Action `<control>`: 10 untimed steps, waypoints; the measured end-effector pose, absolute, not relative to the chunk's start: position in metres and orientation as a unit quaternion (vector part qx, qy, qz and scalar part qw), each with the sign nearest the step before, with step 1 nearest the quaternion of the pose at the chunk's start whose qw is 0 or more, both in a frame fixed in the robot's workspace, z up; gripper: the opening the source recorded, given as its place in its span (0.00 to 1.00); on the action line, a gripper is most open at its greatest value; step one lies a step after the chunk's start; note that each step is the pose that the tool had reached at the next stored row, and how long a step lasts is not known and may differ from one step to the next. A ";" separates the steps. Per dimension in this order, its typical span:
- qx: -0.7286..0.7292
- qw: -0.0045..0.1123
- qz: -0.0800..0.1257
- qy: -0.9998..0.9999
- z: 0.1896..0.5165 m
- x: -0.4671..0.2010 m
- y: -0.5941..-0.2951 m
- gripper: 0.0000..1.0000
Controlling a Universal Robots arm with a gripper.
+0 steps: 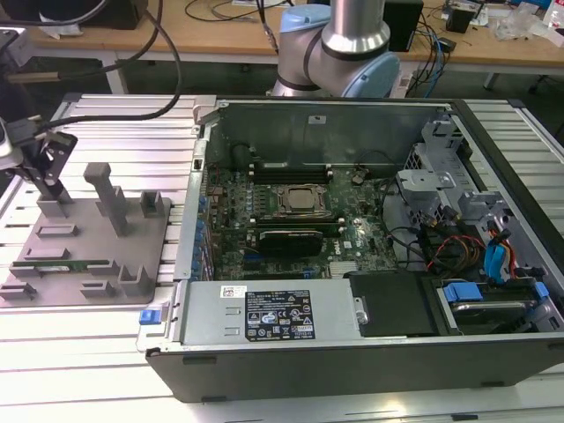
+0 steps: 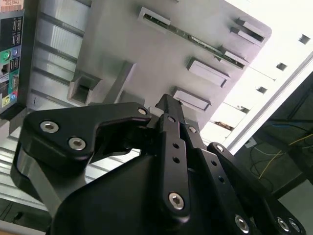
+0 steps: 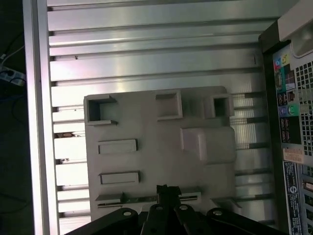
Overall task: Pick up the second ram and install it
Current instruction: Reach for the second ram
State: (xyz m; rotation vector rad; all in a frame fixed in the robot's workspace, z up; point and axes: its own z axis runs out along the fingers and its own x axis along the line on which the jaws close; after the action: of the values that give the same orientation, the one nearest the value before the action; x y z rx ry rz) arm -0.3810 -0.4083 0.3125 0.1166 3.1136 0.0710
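Second ram point(image 1: 62, 264): a thin green stick lying flat along the near edge of the gray fixture plate point(image 1: 88, 233), held between small raised blocks. It has not been lifted.
Same stick, wrist views: in the second wrist view it runs point(image 2: 195, 41) between the blocks. In the first wrist view it shows as a narrow strip point(image 3: 137, 199) on both sides of the claw tips.
Gripper point(image 1: 55, 189): at the exterior view's left, over the far part of the plate, apart from the stick.
Claw: fingers drawn together with nothing between them, seen in both wrist views point(image 2: 167, 105) point(image 3: 166, 188).
Fixture plate: gray, with several upright posts and pocket blocks. It sits on the slotted aluminium table point(image 1: 88, 344), just beside the computer case point(image 1: 352, 352).
Computer case: lying open on its side toward the exterior view's right, with the motherboard point(image 1: 264, 229) and CPU socket point(image 1: 300, 200) exposed.
Arm point(image 1: 352, 35): its silver and pale-blue joint stands behind the case.
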 end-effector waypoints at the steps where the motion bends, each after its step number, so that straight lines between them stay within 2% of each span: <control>1: 0.037 0.012 0.023 0.999 0.311 -0.382 -0.408 0.08; 10: 0.037 0.012 0.023 0.999 0.299 -0.390 -0.411 0.08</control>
State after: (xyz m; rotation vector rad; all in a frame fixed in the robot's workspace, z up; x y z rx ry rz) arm -0.3899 -0.4112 0.2994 0.1167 3.1137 0.0709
